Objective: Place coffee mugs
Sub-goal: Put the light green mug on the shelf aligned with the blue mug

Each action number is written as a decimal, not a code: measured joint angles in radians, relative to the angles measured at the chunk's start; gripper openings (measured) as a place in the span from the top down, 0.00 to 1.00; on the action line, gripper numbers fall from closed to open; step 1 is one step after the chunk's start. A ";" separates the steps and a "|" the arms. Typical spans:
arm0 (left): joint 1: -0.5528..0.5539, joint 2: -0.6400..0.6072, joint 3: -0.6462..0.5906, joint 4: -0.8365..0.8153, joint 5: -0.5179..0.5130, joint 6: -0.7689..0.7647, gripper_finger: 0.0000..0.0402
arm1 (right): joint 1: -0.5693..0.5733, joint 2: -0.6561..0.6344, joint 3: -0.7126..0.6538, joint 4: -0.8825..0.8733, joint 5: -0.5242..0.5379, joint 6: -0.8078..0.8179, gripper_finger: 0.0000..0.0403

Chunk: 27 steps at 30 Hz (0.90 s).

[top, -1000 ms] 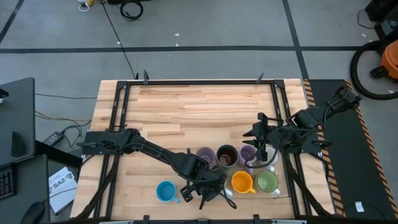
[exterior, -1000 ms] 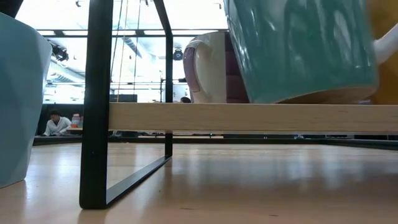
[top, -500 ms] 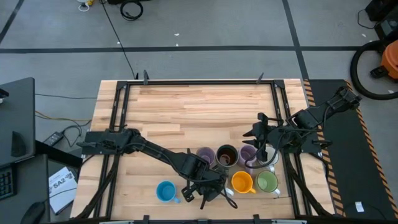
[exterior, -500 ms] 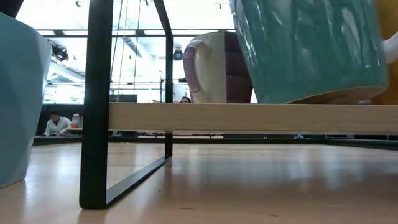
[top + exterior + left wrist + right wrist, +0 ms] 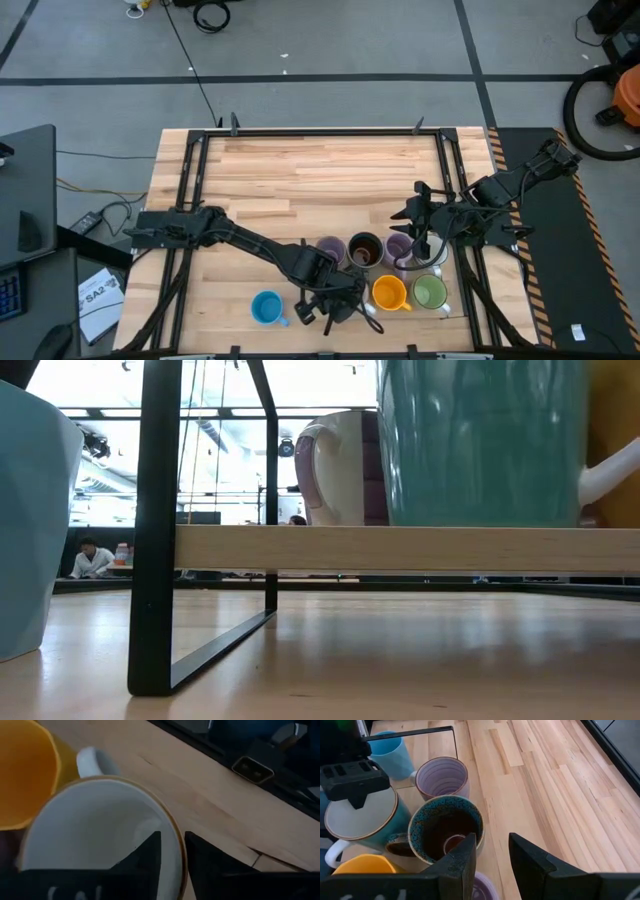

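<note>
Bench (image 5: 300,175): the far half is bare wood; the mugs crowd the near right quarter on a low black-framed shelf (image 5: 400,548).

Bright blue mug (image 5: 266,307): stands alone near the front edge, left of the shelf.

Left gripper (image 5: 335,300): arm stretched low across the bench from the left side, wrist over the teal mug (image 5: 100,835). Jaws straddle its rim, one finger inside, one outside, slightly parted. The mug sits flat on the shelf, just beside the orange mug (image 5: 388,292).

Behind: purple mug (image 5: 330,250), dark teal mug (image 5: 446,827).

Green mug (image 5: 430,292): at the row's right end.

Right gripper (image 5: 415,232): poised above the back row, jaws spread, holding nothing.
</note>
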 joint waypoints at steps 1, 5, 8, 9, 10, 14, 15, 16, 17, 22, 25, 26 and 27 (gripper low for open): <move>0.000 0.000 0.000 0.007 0.000 0.000 0.76 | 0.000 0.000 0.000 0.000 0.000 0.000 0.70; 0.000 0.000 0.000 0.037 0.000 0.000 0.73 | 0.000 0.000 0.000 0.000 0.000 0.000 0.70; 0.000 0.000 0.000 0.063 0.000 -0.001 0.72 | 0.000 0.000 0.000 0.000 0.000 0.000 0.70; 0.000 0.000 0.000 0.072 0.000 -0.003 0.72 | 0.000 0.000 0.000 0.000 0.000 0.000 0.70; 0.000 -0.001 0.000 0.081 0.000 -0.008 0.72 | 0.000 0.000 0.000 0.000 0.000 0.000 0.70; -0.001 -0.007 0.000 0.113 -0.005 -0.011 0.72 | 0.000 0.000 0.000 0.000 0.000 0.000 0.70; -0.001 -0.008 0.000 0.120 -0.010 -0.011 0.72 | 0.000 0.000 0.000 0.000 0.000 0.000 0.70; -0.001 -0.009 0.000 0.123 -0.015 -0.011 0.72 | 0.000 0.000 0.000 0.000 0.000 0.000 0.70; -0.001 -0.010 0.000 0.124 -0.016 -0.011 0.72 | 0.000 0.000 0.000 0.000 0.000 0.000 0.70; -0.001 -0.010 0.000 0.125 -0.029 -0.010 0.72 | 0.000 0.000 0.000 0.000 0.000 0.000 0.70; -0.001 -0.011 0.000 0.127 -0.047 -0.010 0.72 | 0.000 0.000 0.000 0.000 0.000 0.000 0.70; -0.001 -0.011 0.000 0.127 -0.052 -0.010 0.72 | 0.000 0.000 0.000 0.000 0.000 0.000 0.70; 0.000 -0.011 0.000 0.127 -0.058 -0.010 0.72 | 0.000 0.000 0.000 0.000 0.000 0.000 0.70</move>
